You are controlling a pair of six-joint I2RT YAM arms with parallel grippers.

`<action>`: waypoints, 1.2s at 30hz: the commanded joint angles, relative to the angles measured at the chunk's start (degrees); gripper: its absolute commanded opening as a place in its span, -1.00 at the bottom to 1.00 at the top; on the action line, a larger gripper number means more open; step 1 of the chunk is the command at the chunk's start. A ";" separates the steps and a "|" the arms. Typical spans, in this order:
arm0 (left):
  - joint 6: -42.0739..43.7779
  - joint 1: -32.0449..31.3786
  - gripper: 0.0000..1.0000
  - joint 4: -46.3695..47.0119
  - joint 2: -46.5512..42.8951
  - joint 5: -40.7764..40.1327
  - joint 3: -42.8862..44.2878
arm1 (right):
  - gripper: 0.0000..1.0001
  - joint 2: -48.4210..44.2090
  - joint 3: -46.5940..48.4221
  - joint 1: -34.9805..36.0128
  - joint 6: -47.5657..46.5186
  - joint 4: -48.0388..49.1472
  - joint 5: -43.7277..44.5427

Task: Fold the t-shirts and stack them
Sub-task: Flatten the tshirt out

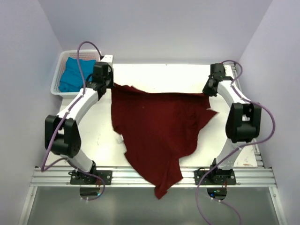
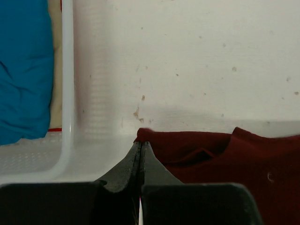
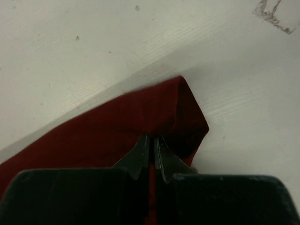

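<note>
Maroon shirt tip overhangs near edge, long axis near-far; left fingers and right fingers pinch its far corners.

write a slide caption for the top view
left gripper and right gripper pinch far corners of the maroon t-shirt on the table; blue t-shirt in basket

no legible text, labels, brands or numbers, faint scribble on the table, unreadable

A white slatted basket stands at the far-left corner of the table.
</note>
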 commanded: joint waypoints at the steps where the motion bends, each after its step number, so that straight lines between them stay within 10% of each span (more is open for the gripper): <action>1: 1.99 1.75 -1.00 6.49 5.93 -6.04 7.04 | -1.00 4.54 11.68 -0.10 1.39 2.69 1.94; 22: 0.78 3.95 -1.00 5.07 34.06 -5.69 40.35 | -1.00 17.48 20.95 -1.77 6.12 22.52 0.70; 23: -0.02 3.95 -1.00 6.04 34.16 -6.04 40.71 | -0.56 17.65 20.33 -1.77 7.35 28.03 -1.21; 24: -0.89 3.95 -0.82 7.26 33.99 -6.74 40.72 | -0.25 18.18 19.63 -2.11 9.54 30.96 -3.15; 25: -1.86 3.86 -0.03 9.80 32.85 -6.74 40.11 | 0.05 18.71 20.14 -2.29 10.69 33.16 -4.91; 26: -2.65 3.95 0.63 10.87 31.97 -6.74 39.67 | 0.97 19.06 21.19 -2.47 11.57 33.53 -7.01; 27: -3.36 3.95 1.00 11.49 31.01 -6.92 39.14 | 0.98 19.24 22.07 -2.47 11.41 33.88 -8.77; 36: -7.40 2.81 1.00 15.01 13.43 -4.11 20.62 | 0.98 -0.52 0.13 -2.03 4.92 44.53 -8.62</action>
